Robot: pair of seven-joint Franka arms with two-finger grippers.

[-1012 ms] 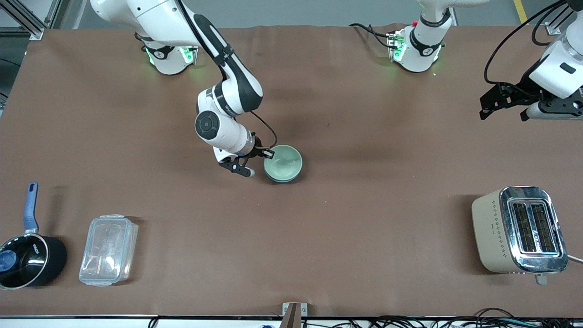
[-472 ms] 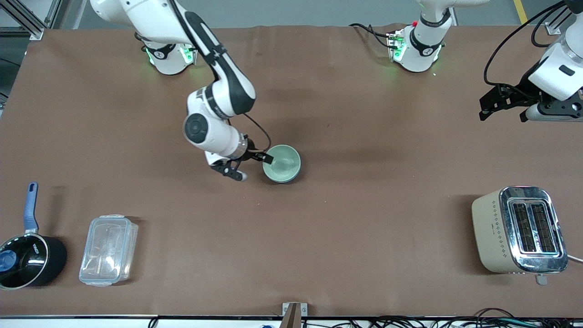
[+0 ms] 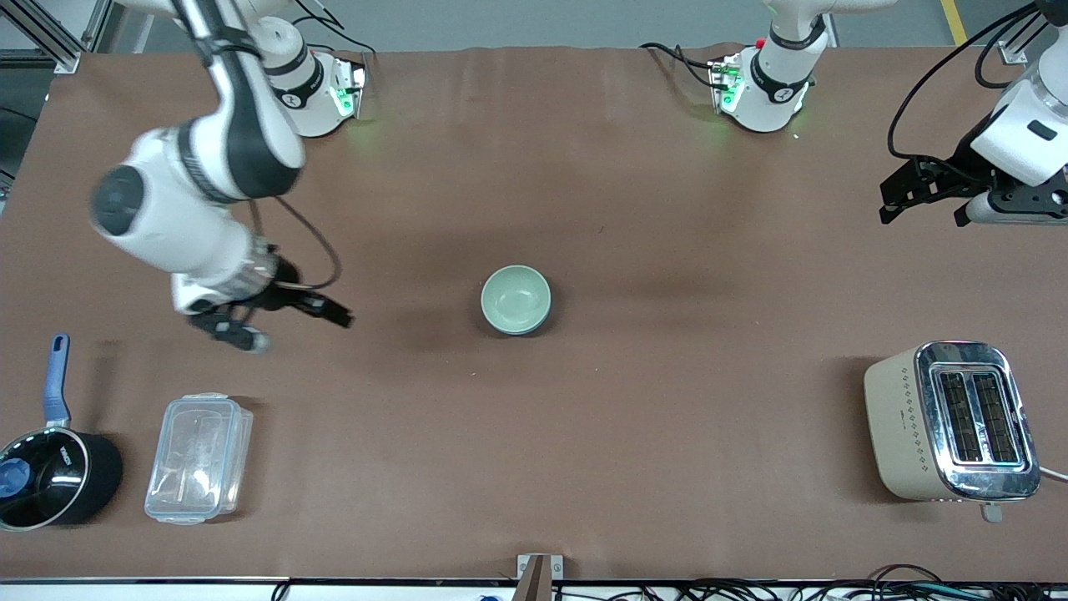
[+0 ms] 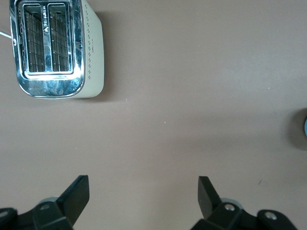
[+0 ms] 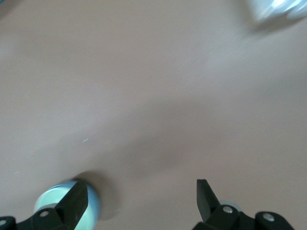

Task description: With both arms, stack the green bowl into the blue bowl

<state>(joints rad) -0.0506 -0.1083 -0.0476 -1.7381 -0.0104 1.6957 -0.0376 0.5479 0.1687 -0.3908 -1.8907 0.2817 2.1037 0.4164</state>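
Note:
The pale green bowl point(image 3: 516, 297) sits nested in the blue bowl point(image 3: 535, 326) at the middle of the table; only a thin darker blue outer edge shows under it. My right gripper point(image 3: 299, 330) is open and empty over bare table, well away from the bowls toward the right arm's end. In the right wrist view the gripper point(image 5: 141, 196) is open, and the stacked bowls point(image 5: 93, 207) show by one finger. My left gripper point(image 3: 922, 214) waits open and empty at the left arm's end; it also shows open in the left wrist view point(image 4: 144, 191).
A beige and chrome toaster point(image 3: 951, 421) stands near the front at the left arm's end and shows in the left wrist view point(image 4: 57, 48). A clear plastic container point(image 3: 198, 457) and a black saucepan with a blue handle point(image 3: 50, 467) stand near the front at the right arm's end.
My right gripper left the bowl's rim and swung far toward the right arm's end of the table. The stacked bowls stayed put. The left arm barely moved.

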